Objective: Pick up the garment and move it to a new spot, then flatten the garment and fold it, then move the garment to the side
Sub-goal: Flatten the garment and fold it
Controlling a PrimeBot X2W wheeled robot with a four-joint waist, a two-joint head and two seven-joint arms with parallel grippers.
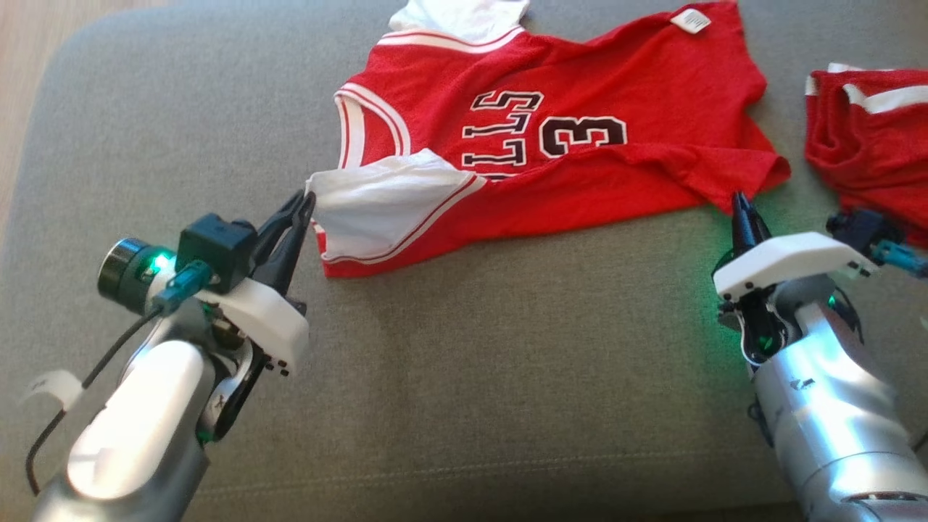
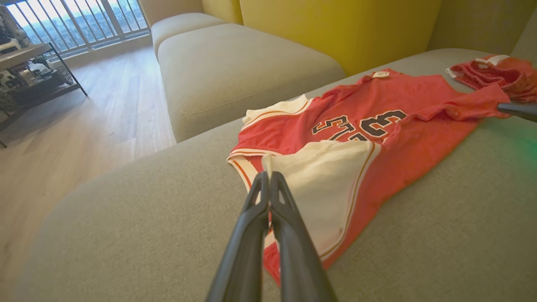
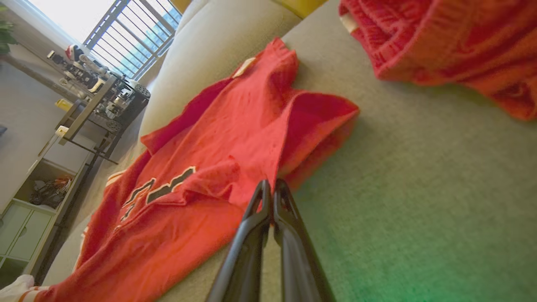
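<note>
Two-point hold: left gripper (image 1: 307, 203) clamps the jersey (image 1: 594, 174) at its white near-left flap; right gripper (image 1: 739, 205) clamps its red near-right corner, on the sofa (image 1: 471, 362).

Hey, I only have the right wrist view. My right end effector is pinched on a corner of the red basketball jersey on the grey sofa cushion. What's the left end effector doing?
Observer: The left end effector is shut on a corner of the white sleeve of the red mesh basketball jersey, at the opposite end from yours.
Operator: Is the jersey lying flat over there?
Observer: Not quite. The head view shows that white sleeve folded in over the chest, where it covers the near end of the chest lettering.
</note>
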